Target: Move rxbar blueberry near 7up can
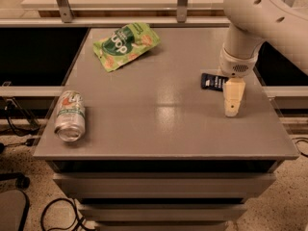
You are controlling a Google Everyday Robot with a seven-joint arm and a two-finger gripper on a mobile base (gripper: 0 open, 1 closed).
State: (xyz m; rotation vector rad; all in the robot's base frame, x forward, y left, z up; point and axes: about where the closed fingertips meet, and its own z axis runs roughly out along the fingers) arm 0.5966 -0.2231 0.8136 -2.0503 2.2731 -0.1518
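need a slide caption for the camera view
On the table, gripper hangs by the rxbar at right; 7up can lies on its side front left, chip bag at back.

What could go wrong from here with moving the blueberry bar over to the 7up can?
The rxbar blueberry lies flat, partly hidden behind the gripper, which hangs just in front of it; a grasp could slip or push it away. The 7up can lies on its side near the edge of the table, so a nudge while placing the bar might roll it off.
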